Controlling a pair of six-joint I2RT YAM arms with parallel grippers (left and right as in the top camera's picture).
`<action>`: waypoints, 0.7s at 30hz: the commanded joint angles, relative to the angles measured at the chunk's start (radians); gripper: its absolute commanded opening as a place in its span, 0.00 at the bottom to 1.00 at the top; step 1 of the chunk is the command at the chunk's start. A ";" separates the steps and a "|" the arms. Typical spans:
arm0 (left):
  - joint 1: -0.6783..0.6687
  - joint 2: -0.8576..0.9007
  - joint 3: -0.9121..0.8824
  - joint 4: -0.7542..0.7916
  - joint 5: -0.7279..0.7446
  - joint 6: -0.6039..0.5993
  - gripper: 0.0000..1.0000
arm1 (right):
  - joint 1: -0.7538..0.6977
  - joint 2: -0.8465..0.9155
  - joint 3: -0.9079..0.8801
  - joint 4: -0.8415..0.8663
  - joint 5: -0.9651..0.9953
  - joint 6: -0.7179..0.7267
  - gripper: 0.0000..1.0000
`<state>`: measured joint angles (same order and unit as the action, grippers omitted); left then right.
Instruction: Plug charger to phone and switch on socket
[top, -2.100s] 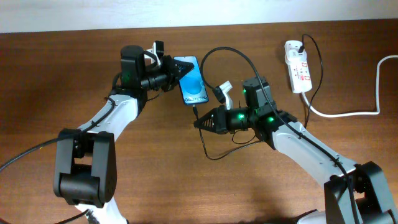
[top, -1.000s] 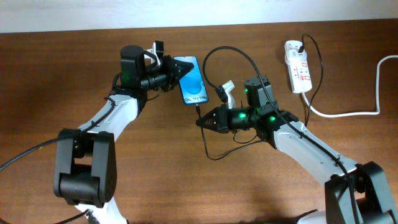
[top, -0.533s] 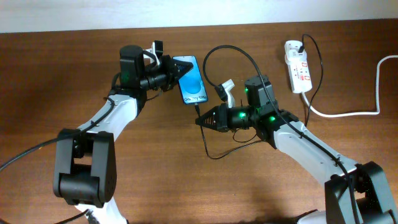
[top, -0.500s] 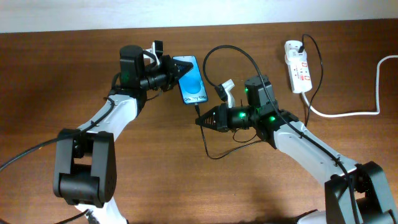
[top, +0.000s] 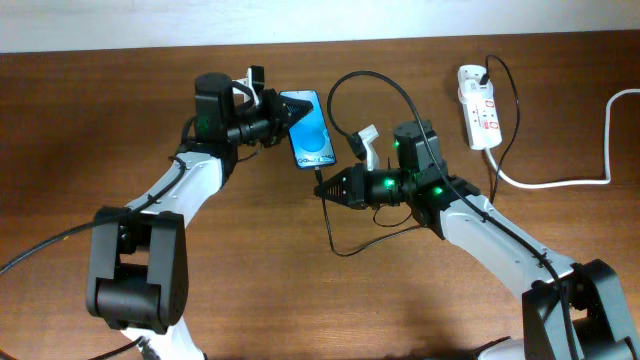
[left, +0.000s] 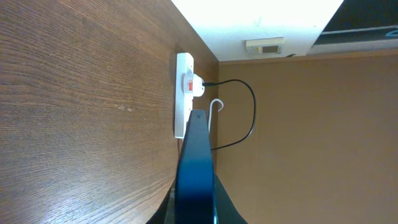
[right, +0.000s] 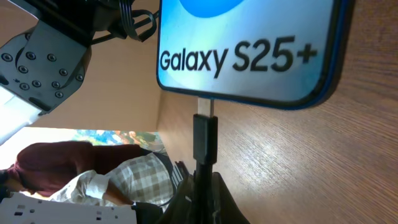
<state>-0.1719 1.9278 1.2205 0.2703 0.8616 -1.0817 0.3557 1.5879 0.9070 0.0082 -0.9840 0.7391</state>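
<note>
The phone (top: 310, 131) is held up above the table's middle, blue screen up, and fills the top of the right wrist view (right: 249, 43) with its "Galaxy S25+" text. My left gripper (top: 282, 117) is shut on the phone's upper left edge; the left wrist view shows the phone edge-on (left: 194, 168) between the jaws. My right gripper (top: 327, 192) is shut on the charger's plug (right: 204, 140), whose metal tip meets the phone's bottom edge. The black cable (top: 395, 95) loops up and right to the adapter in the white socket (top: 477, 105), which has red switches.
The socket's thick white cord (top: 570, 180) runs right toward the table edge. A small white part is fixed to my right arm. A pale wall runs along the table's far edge (top: 400, 25). A slack loop of cable (top: 345, 240) lies in front of my right gripper.
My right gripper has edged up toward the phone with the plug, bringing its tip to the phone's bottom edge. The left arm and phone have stayed still.
</note>
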 joint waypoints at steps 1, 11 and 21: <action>-0.005 -0.029 0.003 0.006 0.043 -0.018 0.00 | -0.005 0.006 0.017 0.008 0.028 0.003 0.04; -0.005 -0.029 0.003 0.028 0.052 -0.024 0.00 | -0.005 0.006 0.017 0.006 0.046 0.003 0.04; -0.005 -0.029 0.003 0.029 0.051 -0.028 0.00 | -0.003 0.006 0.017 0.005 0.018 0.010 0.04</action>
<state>-0.1719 1.9278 1.2205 0.2890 0.8753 -1.0966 0.3557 1.5879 0.9070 0.0086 -0.9585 0.7494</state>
